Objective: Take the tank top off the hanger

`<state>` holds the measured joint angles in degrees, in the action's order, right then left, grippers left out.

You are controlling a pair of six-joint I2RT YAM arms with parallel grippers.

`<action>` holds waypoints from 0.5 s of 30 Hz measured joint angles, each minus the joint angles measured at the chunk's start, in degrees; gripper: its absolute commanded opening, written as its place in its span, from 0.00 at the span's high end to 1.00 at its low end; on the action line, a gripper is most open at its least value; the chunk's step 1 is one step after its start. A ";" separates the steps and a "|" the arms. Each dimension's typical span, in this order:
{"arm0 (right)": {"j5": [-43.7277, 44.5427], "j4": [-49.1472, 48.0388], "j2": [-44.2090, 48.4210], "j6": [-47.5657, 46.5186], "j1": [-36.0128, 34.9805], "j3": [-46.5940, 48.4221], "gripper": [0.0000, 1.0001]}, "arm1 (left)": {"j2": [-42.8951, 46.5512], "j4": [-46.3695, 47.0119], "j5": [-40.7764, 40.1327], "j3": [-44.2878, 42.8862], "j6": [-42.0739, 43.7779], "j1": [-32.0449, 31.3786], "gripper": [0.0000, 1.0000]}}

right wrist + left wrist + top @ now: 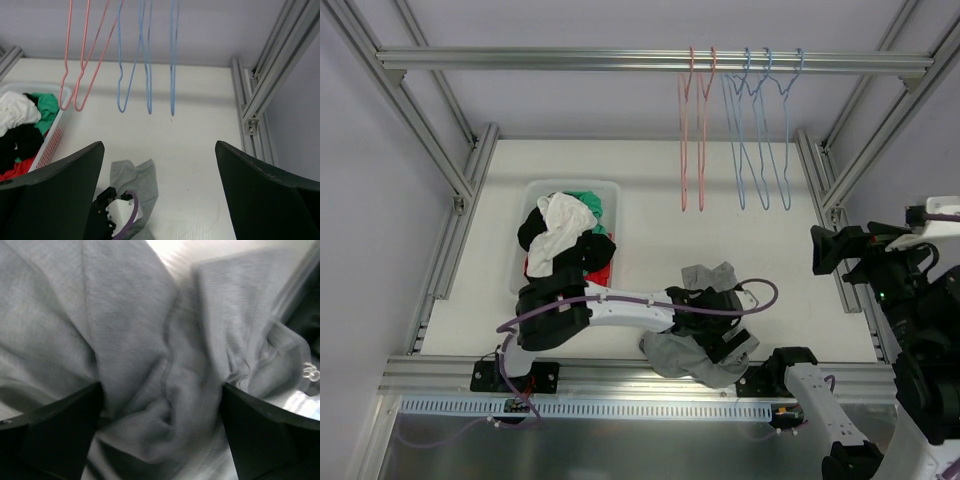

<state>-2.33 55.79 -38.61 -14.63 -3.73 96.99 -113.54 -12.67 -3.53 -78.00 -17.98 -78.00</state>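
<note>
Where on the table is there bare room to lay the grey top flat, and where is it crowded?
Bare: the wide white patch of table between the bin and the right frame rail, below the hangers. Crowded: the near middle edge, where the left arm lies over the grey tank top, and the heaped bin.

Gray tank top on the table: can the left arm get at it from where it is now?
Probably yes. The left end effector is open right over the gray tank top, fingers either side of a bunched fold, nothing in between.
</note>
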 measured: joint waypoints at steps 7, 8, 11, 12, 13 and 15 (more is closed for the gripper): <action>-6.47 1.14 -0.02 0.00 0.02 -6.29 0.01 | -3.48 -0.02 -3.85 -1.68 -3.02 -0.70 1.00; -7.17 0.96 0.48 0.02 0.00 -6.86 0.00 | -3.43 0.07 -3.96 -1.62 -3.21 -0.70 1.00; -9.09 -0.61 3.28 0.07 0.00 -8.96 0.00 | -1.68 0.37 -6.67 0.39 -4.68 -0.72 1.00; -9.38 -1.03 4.26 0.04 0.00 -9.40 0.00 | -0.35 -0.33 -8.13 1.73 -5.20 -0.83 1.00; -9.51 -1.33 4.96 0.07 0.00 -9.66 0.01 | 1.57 -1.18 -10.19 3.58 -5.60 -0.83 1.00; -9.55 -2.16 6.38 0.04 0.00 -10.03 0.00 | 6.51 -5.07 -14.49 6.95 -6.23 -0.76 1.00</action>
<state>-11.88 53.63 -32.23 -14.59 -3.73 86.96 -107.02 -17.74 -18.02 -71.05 -24.21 -78.76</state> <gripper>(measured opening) 0.993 0.125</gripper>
